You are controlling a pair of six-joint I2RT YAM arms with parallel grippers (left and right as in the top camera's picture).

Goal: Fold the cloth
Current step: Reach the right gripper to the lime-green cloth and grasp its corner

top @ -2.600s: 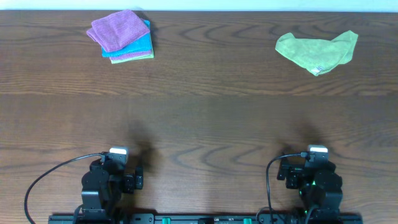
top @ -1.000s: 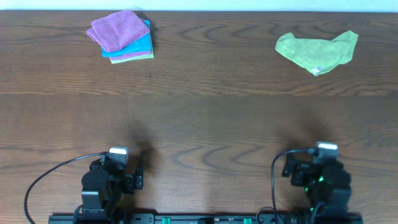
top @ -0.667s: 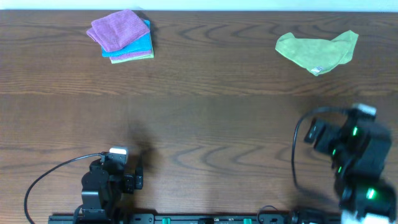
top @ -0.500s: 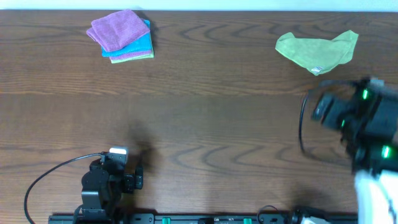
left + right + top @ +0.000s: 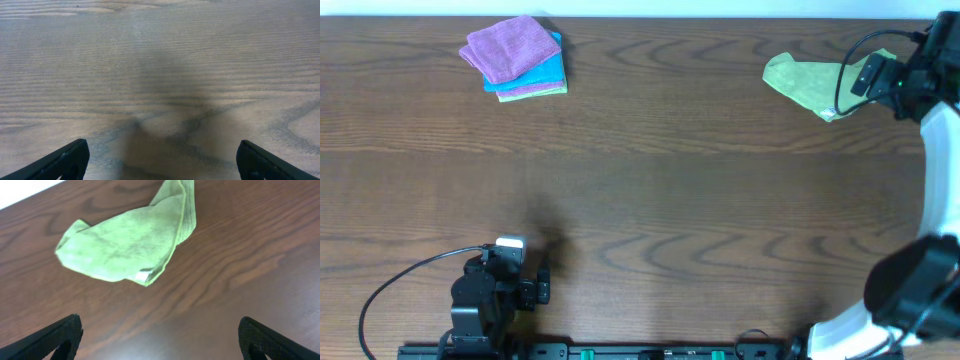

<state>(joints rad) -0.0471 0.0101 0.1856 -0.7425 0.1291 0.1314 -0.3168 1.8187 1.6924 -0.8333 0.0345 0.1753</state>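
Note:
The lime cloth (image 5: 810, 82) lies crumpled at the back right of the table, its white tag (image 5: 830, 111) on the near edge. In the right wrist view the cloth (image 5: 125, 245) lies ahead of the fingers, tag (image 5: 145, 274) nearest them. My right gripper (image 5: 868, 78) hovers at the cloth's right end, open and empty (image 5: 160, 330), with bare wood between its fingertips (image 5: 65, 330). My left gripper (image 5: 540, 287) rests at the front left, open and empty (image 5: 160, 155) over bare wood.
A stack of folded cloths stands at the back left, a purple one (image 5: 508, 45) on top of a turquoise one (image 5: 545, 72). The table's far edge (image 5: 640, 17) runs just behind both cloths. The right arm's white link (image 5: 940, 170) spans the right edge.
My right arm has left its resting place at the front right and swung up to the back right, by the lime cloth. The left arm and the cloths have not moved.

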